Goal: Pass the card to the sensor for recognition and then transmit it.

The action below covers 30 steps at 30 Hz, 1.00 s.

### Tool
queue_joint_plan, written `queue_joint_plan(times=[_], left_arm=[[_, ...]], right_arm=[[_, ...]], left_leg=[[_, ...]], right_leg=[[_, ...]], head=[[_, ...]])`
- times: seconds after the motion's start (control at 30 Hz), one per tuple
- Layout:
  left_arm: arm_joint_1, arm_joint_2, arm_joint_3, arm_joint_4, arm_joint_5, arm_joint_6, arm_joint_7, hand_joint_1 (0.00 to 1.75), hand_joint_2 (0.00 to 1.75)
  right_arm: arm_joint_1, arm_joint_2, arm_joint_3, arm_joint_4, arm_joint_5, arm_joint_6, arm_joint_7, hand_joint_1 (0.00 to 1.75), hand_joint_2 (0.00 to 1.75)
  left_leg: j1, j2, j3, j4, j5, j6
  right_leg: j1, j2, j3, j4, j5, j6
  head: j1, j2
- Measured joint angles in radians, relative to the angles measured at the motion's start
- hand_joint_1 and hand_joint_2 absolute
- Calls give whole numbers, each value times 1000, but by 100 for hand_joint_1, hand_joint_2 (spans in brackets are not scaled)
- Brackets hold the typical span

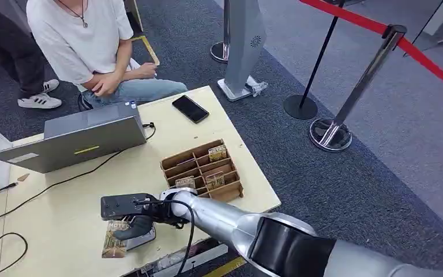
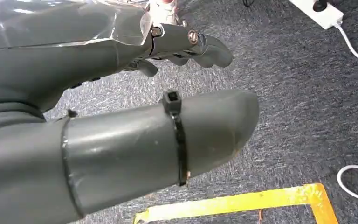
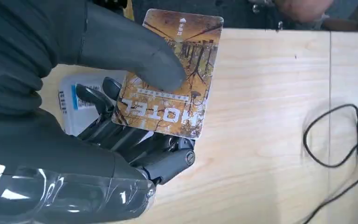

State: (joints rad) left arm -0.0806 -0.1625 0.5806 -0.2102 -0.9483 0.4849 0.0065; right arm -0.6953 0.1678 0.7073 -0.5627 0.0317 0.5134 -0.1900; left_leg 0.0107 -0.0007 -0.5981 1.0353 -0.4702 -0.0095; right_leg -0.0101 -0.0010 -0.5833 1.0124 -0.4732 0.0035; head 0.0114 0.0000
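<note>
In the head view my right arm reaches across the table's front to the left. My right hand (image 1: 131, 220) pinches a brown hotel card (image 1: 113, 247) between thumb and fingers. The card juts past the near-left side of the small white sensor (image 1: 144, 236), with the hand directly above that sensor. In the right wrist view the card (image 3: 177, 88) reads HOTEL, the thumb (image 3: 135, 56) presses on its face, and the sensor (image 3: 72, 100) with its blue label lies beneath my right hand (image 3: 121, 121). My left hand (image 2: 65, 60) hangs over grey carpet holding nothing.
A wooden divided box (image 1: 203, 170) with more cards stands right of my hand. An open laptop (image 1: 75, 138), a black phone (image 1: 190, 108) and black cables (image 1: 63, 182) lie on the pale table (image 1: 52, 213). A seated person (image 1: 86, 40) faces the far edge. Stanchions (image 1: 331, 130) stand to the right.
</note>
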Motion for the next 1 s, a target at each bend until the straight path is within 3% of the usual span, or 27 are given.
queue_joint_plan(times=[0.37, 0.47, 0.77, 1.0], left_arm=[[1, -1, 1, 0, -2, 0, 3, 0, 0], [1, -1, 1, 0, -1, 0, 12, 0, 0], [0, -2, 8, 0, 0, 0, 18, 0, 0], [-1, -2, 11, 0, 0, 0, 21, 0, 0]], right_arm=[[-15, -5, 2, -44, 28, -73, 13, 175, 175], [-20, -6, 10, -50, 84, -128, 32, 175, 175], [-39, -6, 123, -52, 331, -323, 98, 175, 175], [-39, -6, 179, -52, 368, -347, 111, 175, 175]], left_leg=[[0, 0, 0, 0, 0, 0], [0, 0, 0, 0, 0, 0], [0, 0, 0, 0, 0, 0], [0, 0, 0, 0, 0, 0]], right_leg=[[0, 0, 0, 0, 0, 0], [0, 0, 0, 0, 0, 0], [0, 0, 0, 0, 0, 0], [0, 0, 0, 0, 0, 0]], head=[[0, 0], [0, 0], [0, 0], [0, 0]])
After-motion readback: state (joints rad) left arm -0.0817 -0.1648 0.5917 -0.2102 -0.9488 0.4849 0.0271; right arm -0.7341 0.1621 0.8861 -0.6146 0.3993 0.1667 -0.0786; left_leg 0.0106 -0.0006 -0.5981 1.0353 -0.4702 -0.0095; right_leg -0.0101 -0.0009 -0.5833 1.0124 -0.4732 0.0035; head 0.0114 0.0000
